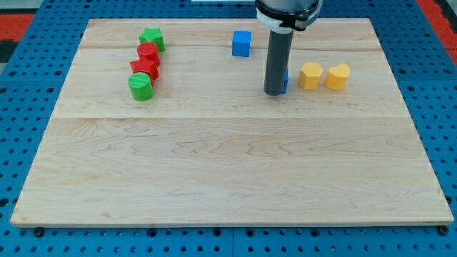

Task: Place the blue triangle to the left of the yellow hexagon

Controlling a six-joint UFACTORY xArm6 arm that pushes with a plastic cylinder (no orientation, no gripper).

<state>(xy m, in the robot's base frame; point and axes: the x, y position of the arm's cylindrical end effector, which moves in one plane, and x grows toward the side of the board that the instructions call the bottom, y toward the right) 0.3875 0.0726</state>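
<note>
In the board's (228, 178) upper-middle part, right of centre: my tip (274, 93) sits against the blue triangle (285, 82) (mostly hidden behind the rod, only a sliver shows). Yellow hexagon (310, 76) just right of it, yellow heart-like block (338, 76) beside that. No jaws, just the rod. Blue cube (242, 43) at top centre.
</note>
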